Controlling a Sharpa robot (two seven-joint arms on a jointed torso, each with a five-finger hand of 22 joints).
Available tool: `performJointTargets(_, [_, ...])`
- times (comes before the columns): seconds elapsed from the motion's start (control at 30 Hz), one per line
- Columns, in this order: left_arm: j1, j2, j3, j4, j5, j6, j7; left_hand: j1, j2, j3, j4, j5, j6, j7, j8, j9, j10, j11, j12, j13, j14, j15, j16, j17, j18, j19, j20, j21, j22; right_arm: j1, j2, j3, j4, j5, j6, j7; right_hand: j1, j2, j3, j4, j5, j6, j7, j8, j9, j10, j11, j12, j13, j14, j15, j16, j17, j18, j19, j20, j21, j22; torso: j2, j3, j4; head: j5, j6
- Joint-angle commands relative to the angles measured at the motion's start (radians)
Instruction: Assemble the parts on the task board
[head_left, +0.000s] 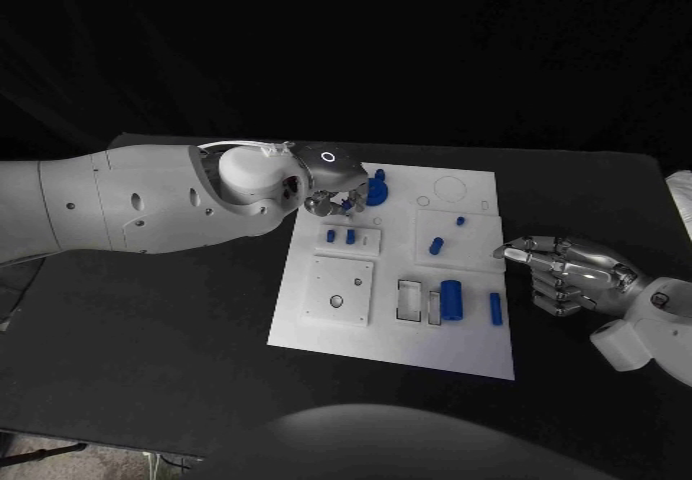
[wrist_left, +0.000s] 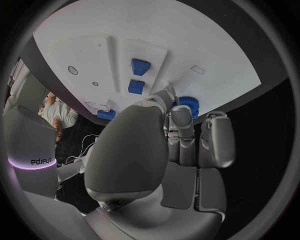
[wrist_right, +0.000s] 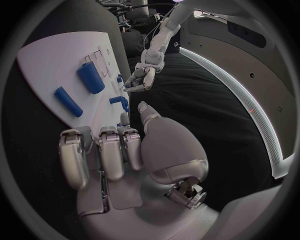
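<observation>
I see the board (head_left: 397, 345) lying flat mid-table (head_left: 159, 330). My left hand (head_left: 329, 190) hangs over the board's far left corner, fingers (wrist_left: 181, 117) reaching down beside a blue gear (head_left: 378, 189); whether they grip it I cannot tell. My right hand (head_left: 565, 275) hovers above the table just off the board's right edge, fingers (wrist_right: 109, 150) curled in, holding nothing. A blue cylinder (head_left: 451, 299) and a thin peg (head_left: 495, 308) lie on the board's near right part, two small blocks (head_left: 340, 237) on its left.

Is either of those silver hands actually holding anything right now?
The right hand hovers curled beside the task board, holding nothing. The left hand reaches toward a blue gear-like part; whether it grips it cannot be told.
</observation>
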Motion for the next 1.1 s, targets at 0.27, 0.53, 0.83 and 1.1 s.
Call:
performJointTargets(0.27, [0.022, -0.013, 0.002, 0.049, -0.138, 0.017, -0.024, -0.002, -0.011, -0.013, 0.005, -0.006, 0.000, -0.015, 0.002, -0.004, 0.016, -0.012, 0.007, 0.003, -0.008, 0.001, -0.013, -0.013, 0.015, 0.015, 0.011, -0.015, 0.190, -0.001, 0.005, 0.000, -0.002, 0.000, 0.010, 0.010, 0.007, 0.003, 0.003, -0.003, 0.003, 0.004, 0.002, -0.005, -0.002, 0.104, 0.001, 0.000, 0.260, 0.104, -0.003, 0.003, 0.263, -0.006, 0.106, -0.006, 0.004, 0.264, 0.001, -0.0009, -0.0016, 0.001, 0.000])
performJointTargets(0.53, [0.027, -0.013, 0.002, 0.067, -0.165, 0.082, -0.021, -0.011, -0.016, -0.021, 0.013, -0.007, -0.003, -0.021, 0.001, -0.007, 0.025, -0.021, 0.009, 0.003, -0.011, 0.004, -0.017, -0.019, 0.015, 0.012, 0.014, -0.022, 0.189, -0.001, 0.007, 0.000, -0.002, 0.000, 0.010, 0.011, 0.007, 0.003, 0.003, -0.003, 0.003, 0.004, 0.002, -0.005, -0.002, 0.104, 0.001, 0.000, 0.260, 0.104, -0.003, 0.003, 0.263, -0.006, 0.106, -0.006, 0.004, 0.264, 0.002, -0.0011, -0.0027, 0.001, 0.000])
performJointTargets(0.83, [0.028, 0.005, 0.001, 0.063, -0.212, 0.191, -0.037, -0.017, -0.020, -0.026, 0.017, -0.007, -0.010, -0.025, -0.003, -0.010, 0.027, -0.023, 0.007, 0.002, -0.013, 0.008, -0.018, -0.022, 0.016, 0.009, 0.016, -0.028, 0.187, -0.001, 0.009, 0.000, -0.003, 0.000, 0.013, 0.010, 0.007, 0.002, 0.003, -0.004, 0.003, 0.004, 0.002, -0.006, -0.002, 0.104, 0.002, 0.000, 0.260, 0.104, -0.003, 0.003, 0.263, -0.006, 0.106, -0.006, 0.004, 0.264, 0.002, -0.0011, -0.0021, 0.004, 0.000])
performJointTargets(1.1, [0.029, 0.023, 0.001, 0.054, -0.327, 0.259, -0.048, -0.025, -0.023, -0.031, 0.018, -0.007, -0.009, -0.030, -0.002, -0.011, 0.034, -0.030, 0.007, 0.002, -0.012, 0.015, -0.014, -0.017, 0.015, 0.008, 0.019, -0.029, 0.187, -0.001, 0.012, 0.000, -0.004, 0.000, 0.017, 0.010, 0.007, 0.002, 0.003, -0.004, 0.003, 0.005, 0.002, -0.006, -0.002, 0.104, 0.002, 0.000, 0.260, 0.104, -0.003, 0.003, 0.263, -0.006, 0.106, -0.006, 0.004, 0.264, 0.002, -0.0015, -0.0028, 0.004, 0.000])
